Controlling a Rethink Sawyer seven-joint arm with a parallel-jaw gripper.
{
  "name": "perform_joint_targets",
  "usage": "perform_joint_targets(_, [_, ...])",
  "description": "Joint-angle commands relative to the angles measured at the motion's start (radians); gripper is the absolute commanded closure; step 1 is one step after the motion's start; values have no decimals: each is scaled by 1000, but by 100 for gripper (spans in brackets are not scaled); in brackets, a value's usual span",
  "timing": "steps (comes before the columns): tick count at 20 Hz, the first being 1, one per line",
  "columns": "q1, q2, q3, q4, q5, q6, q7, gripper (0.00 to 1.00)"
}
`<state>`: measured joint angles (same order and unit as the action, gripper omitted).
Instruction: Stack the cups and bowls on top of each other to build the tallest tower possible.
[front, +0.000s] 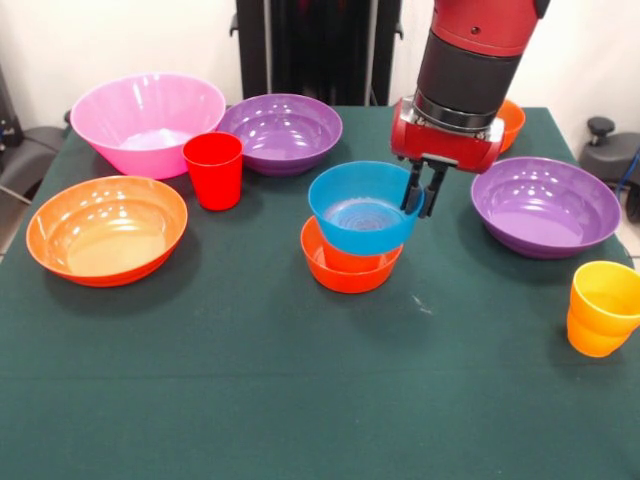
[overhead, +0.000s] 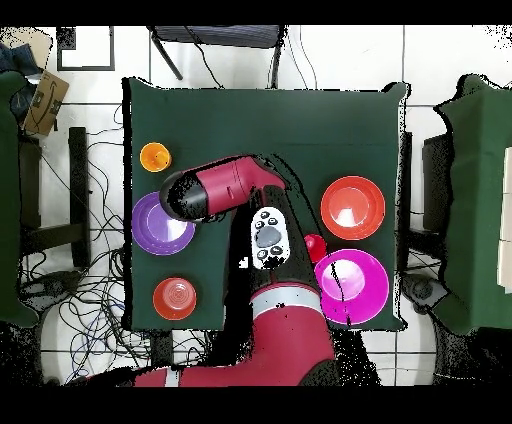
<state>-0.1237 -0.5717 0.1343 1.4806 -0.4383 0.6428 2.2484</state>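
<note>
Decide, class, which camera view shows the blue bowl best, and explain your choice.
The front view. There the blue bowl shows whole, held above a small orange bowl, with the gripper closed on its rim. In the overhead view the robot's arm covers that spot, so the bowl cannot be seen.

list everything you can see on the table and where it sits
large pink bowl: 1, pink, far left corner in the front view
large orange bowl: 1, orange, left side, nearer than the pink one
red cup: 1, red, upright between the pink bowl and a purple bowl
purple bowls: 2, purple, one far centre, one on the right
blue bowl: 1, blue, held above the small orange bowl at centre
yellow-orange cup: 1, near right edge
orange bowl behind the arm: 1, mostly hidden
table: 1, dark green cloth
gripper: 1, red and black, shut on the blue bowl's rim
</note>
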Motion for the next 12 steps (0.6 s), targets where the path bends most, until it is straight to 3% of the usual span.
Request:
perform_joint_targets(1, [11, 68, 20, 64, -94, -54, -67, 100])
perform_joint_targets(12, [5, 70, 24, 52, -95, -43, -86, 100])
